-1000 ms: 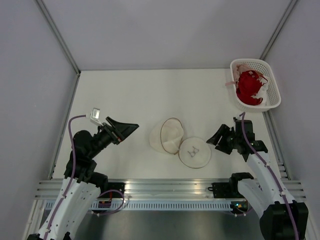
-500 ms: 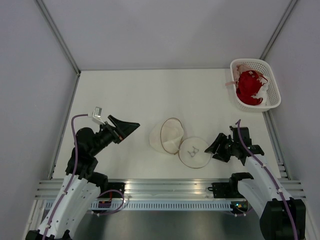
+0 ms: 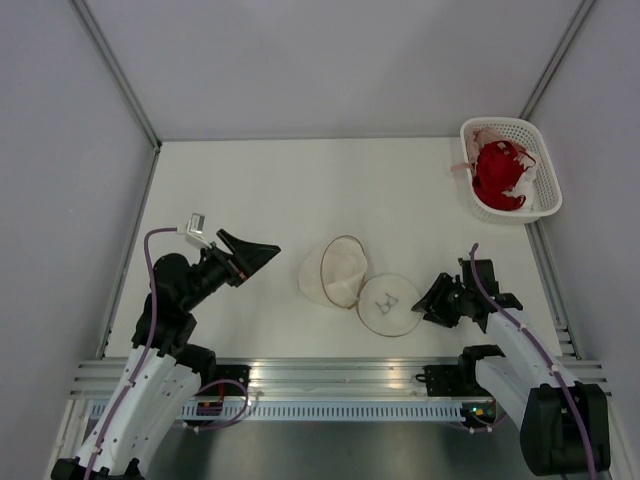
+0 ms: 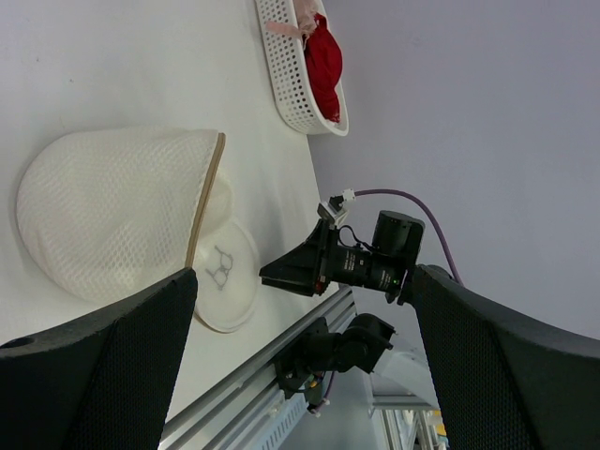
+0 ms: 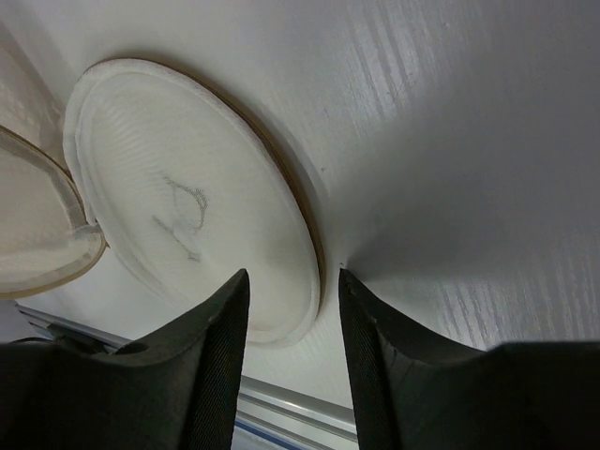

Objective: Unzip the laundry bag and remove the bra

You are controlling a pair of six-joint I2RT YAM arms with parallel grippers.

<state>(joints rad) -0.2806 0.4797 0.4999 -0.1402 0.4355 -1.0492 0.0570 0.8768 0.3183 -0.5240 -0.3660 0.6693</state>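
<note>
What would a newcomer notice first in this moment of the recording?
The red bra stands out at once, heaped in the white lattice basket at the table's far right corner. Mid-table lies the whitish mesh laundry bag, unzipped, with its round flap flat on the table beside it. The open right tool sits just to the right of the flap, pointing at it.

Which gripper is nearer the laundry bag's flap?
Right. The right gripper sits just right of the flap; the left gripper hangs left of the dome, farther off.
</note>
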